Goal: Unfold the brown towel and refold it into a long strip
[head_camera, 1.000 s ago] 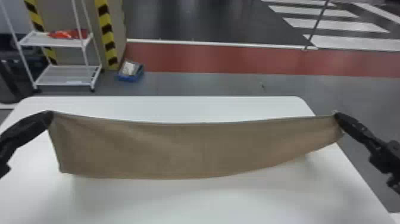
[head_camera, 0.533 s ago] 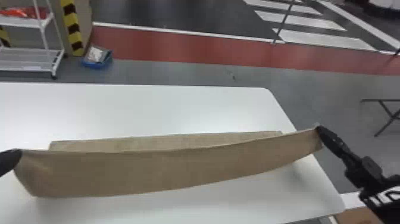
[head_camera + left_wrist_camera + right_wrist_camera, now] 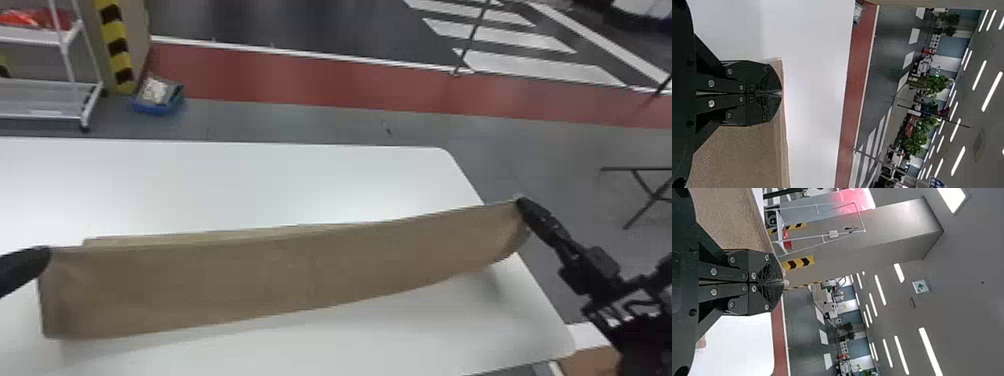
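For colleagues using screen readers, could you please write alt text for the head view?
A brown towel hangs stretched as a long band between the robot's left gripper and right gripper, over a white table. On the floor beyond stand a white shelf rack and a blue bin.

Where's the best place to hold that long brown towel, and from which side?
Probably at both ends of its long upper edge, coming in from the left and the right. The brown towel hangs as a long, limp band, so one grip alone would likely let it droop. The left gripper and right gripper pinch those thin ends.
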{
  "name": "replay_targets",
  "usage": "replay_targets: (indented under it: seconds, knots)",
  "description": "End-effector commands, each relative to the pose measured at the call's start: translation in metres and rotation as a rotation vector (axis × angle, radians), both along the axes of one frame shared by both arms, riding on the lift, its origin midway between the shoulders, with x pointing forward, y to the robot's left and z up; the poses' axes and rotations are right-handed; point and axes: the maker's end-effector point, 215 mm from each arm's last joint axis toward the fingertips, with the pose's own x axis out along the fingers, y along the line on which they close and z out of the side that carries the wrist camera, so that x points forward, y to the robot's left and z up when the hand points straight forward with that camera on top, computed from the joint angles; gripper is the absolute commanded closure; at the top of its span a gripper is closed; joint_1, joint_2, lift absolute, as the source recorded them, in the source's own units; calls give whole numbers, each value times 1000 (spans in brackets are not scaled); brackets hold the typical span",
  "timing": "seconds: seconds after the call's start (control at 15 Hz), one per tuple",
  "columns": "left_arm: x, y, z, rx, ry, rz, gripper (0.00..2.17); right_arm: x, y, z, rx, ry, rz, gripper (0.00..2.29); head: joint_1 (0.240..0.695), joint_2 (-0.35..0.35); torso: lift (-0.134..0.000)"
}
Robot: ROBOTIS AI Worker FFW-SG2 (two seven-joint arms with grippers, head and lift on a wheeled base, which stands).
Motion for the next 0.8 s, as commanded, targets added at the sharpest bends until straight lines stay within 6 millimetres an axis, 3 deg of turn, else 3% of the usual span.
replay_targets:
  seconds: [0.0,0.27,0.47,0.73]
  knots:
    - [10,0,0,32,-6,0,1447,11,-4,-6,-20,22,-13,1534,695,-261,-123]
    - [24,-1,7,53,-25,-2,1447,33,-3,-16,-41,49,-27,1487,695,-256,-123]
    - [31,-10,0,66,-17,-16,1447,43,1,-28,-50,78,-36,1487,695,-248,-123]
    - [39,-20,-16,74,8,-16,1447,43,-13,-40,-80,92,-106,1487,695,-256,-123]
